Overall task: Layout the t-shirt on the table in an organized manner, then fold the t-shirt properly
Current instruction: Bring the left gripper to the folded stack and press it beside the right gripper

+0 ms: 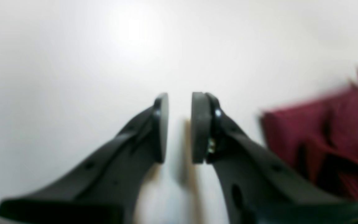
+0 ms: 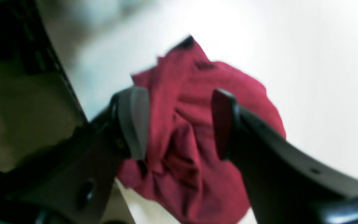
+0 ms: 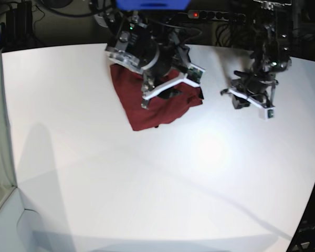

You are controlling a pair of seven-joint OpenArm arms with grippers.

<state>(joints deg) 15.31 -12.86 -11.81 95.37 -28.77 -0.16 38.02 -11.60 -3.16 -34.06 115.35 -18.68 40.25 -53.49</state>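
- Crumpled maroon thin-fabric t-shirt point(image 3: 156, 102) is bunched on plain white smooth desk point(image 3: 147, 184).
- Right gripper point(image 2: 179, 123) fingers are spread wide over the cloth, nothing clamped.
- Left gripper point(image 1: 180, 127) fingers are held narrowly parted above bare desk, empty.

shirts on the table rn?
1. The t-shirt lies bunched at the far side of the table, under the right gripper. Nothing suggests another underneath.

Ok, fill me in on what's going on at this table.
A two-armed robot is working on a maroon t-shirt, which lies bunched up on the white table, not yet spread flat. The right gripper hangs over it with its jaws apart, cloth showing between them. The left gripper is off to the side over bare table, holding nothing.
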